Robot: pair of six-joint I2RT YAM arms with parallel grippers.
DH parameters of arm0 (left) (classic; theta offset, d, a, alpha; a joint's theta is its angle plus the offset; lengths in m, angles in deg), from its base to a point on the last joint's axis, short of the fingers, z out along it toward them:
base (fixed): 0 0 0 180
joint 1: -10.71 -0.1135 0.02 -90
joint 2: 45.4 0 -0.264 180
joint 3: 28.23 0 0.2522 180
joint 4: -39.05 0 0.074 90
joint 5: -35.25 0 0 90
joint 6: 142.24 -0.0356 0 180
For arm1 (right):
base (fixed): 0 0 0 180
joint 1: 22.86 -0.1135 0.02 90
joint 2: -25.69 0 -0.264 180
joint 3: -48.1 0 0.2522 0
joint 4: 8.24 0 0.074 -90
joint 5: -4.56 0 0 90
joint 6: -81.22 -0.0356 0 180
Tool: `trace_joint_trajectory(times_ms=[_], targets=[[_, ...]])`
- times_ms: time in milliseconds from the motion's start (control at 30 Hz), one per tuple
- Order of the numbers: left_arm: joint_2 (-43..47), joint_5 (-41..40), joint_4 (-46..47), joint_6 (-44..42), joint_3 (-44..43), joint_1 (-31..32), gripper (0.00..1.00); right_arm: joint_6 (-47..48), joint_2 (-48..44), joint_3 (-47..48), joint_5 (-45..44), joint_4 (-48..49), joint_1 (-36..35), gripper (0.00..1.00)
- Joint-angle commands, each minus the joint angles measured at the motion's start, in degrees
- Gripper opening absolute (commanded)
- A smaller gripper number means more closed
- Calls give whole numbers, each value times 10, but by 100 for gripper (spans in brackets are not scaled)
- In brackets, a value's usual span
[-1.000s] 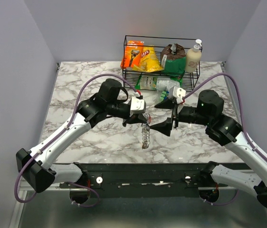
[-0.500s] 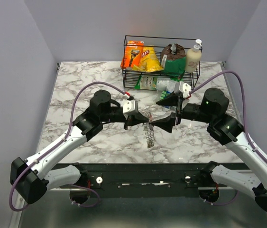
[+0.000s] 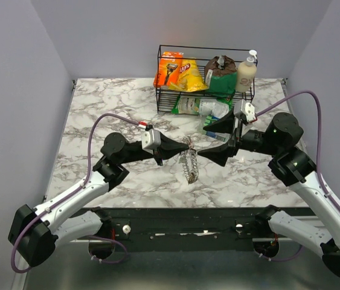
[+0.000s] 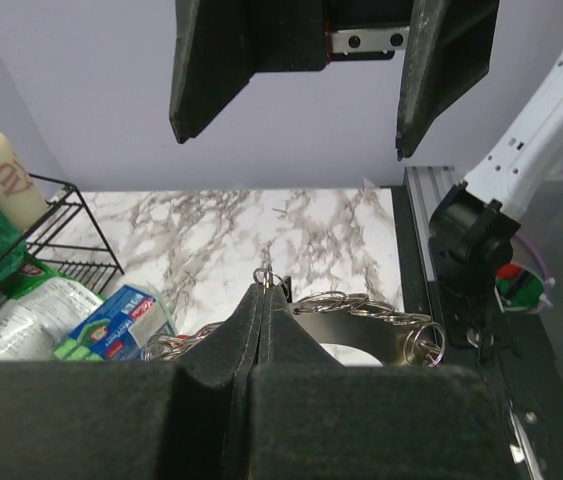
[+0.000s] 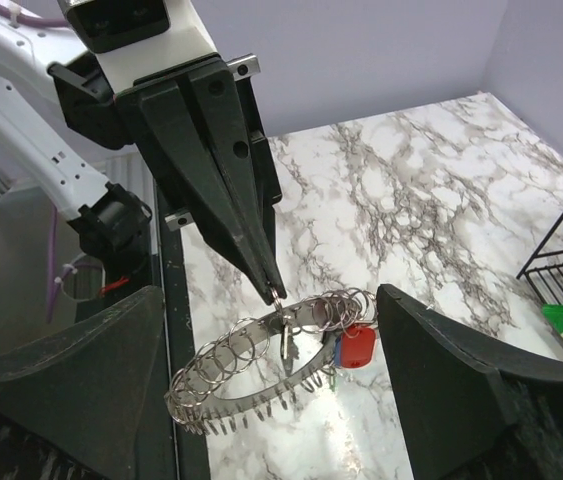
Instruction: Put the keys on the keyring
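Note:
The keyring (image 5: 261, 372) is a silver band strung with many small rings, and it carries a red tag (image 5: 358, 345). My left gripper (image 5: 273, 288) is shut on one small ring at its top, so it hangs above the marble. One small silver key (image 5: 286, 355) dangles under that ring; other keys are out of view. In the top view the keyring (image 3: 188, 164) hangs between the left gripper (image 3: 170, 150) and the right gripper (image 3: 204, 144). My right gripper (image 5: 276, 400) is open, with both fingers to the right of the band and neither touching it. In the left wrist view the pinched ring (image 4: 266, 278) shows at the shut fingertips.
A black wire basket (image 3: 162, 78) at the back holds snack packets and a soap bottle (image 3: 246, 71). More packets (image 3: 203, 107) lie under its shelf, close behind the right gripper. The black rail (image 3: 182, 219) runs along the table's near edge.
The left arm has risen a little and stretched out flat, still pinching the keyring. The right arm has risen a little, and its fingers are still to the right of the hanging band.

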Motion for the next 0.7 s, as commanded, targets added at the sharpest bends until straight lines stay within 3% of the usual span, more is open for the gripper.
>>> trace_joint_trajectory(times_ms=[0,667], targets=[[12,-41,162,48,24,1,0,-21,-8,-6,33,31,10,94],[21,-73,386,101,92,2,0,-68,35,13,164,108,51,88]])
